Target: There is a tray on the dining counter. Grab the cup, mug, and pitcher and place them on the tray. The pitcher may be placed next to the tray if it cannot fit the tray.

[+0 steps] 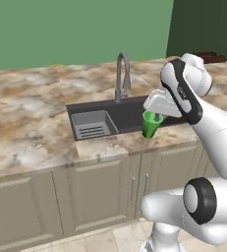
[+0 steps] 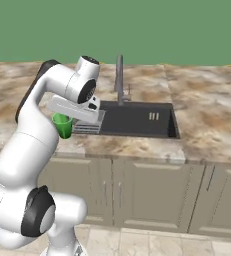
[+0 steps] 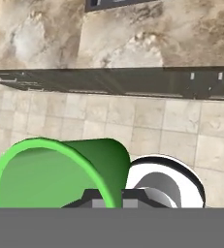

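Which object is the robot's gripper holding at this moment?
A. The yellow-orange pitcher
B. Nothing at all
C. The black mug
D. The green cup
D. The gripper is shut on the rim of the green cup, which hangs tilted off the dining counter by the sink.

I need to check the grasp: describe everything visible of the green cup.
The cup is a small bright green tapered tumbler with no handle, smooth and plastic-looking. The hand view shows its open mouth and a rim of lighter green. It hangs in the shut gripper, which pinches its rim, lifted off the dining counter over the floor in front of it, by the sink. It tilts slightly. Nothing else touches it.
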You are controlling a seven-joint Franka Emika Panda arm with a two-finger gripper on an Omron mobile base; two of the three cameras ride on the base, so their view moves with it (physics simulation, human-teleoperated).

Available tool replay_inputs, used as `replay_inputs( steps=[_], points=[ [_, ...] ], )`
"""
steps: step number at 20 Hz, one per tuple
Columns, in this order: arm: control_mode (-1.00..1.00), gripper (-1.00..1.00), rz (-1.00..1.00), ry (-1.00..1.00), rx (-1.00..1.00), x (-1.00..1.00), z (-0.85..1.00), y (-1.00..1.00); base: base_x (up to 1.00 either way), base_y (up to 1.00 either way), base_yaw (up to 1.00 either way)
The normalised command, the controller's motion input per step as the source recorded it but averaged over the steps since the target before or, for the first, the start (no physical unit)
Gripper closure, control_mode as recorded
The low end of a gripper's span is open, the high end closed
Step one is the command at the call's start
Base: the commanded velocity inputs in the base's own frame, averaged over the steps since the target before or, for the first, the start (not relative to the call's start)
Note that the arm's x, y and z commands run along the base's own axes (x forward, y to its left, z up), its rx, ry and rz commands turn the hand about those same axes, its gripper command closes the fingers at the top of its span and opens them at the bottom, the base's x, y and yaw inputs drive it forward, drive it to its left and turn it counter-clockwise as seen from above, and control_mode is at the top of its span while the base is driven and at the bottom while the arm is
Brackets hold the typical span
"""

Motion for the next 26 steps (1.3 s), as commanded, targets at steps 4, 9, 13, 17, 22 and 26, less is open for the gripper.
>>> replay_inputs(
  steps=[4,9,13,17,22,26],
  points=[
    [1.0,1.0,0.0,0.0,0.0,0.0,0.0,0.0,0.01,1.0,0.0],
    [1.0,1.0,0.0,0.0,0.0,0.0,0.0,0.0,0.0,1.0,0.0],
    [1.0,1.0,0.0,0.0,0.0,0.0,0.0,0.0,0.01,1.0,0.0],
    [1.0,1.0,0.0,0.0,0.0,0.0,0.0,0.0,0.0,1.0,0.0],
    [1.0,1.0,0.0,0.0,0.0,0.0,0.0,0.0,0.02,1.0,0.0],
    [1.0,1.0,0.0,0.0,0.0,0.0,0.0,0.0,0.09,1.0,0.0]
  ],
)
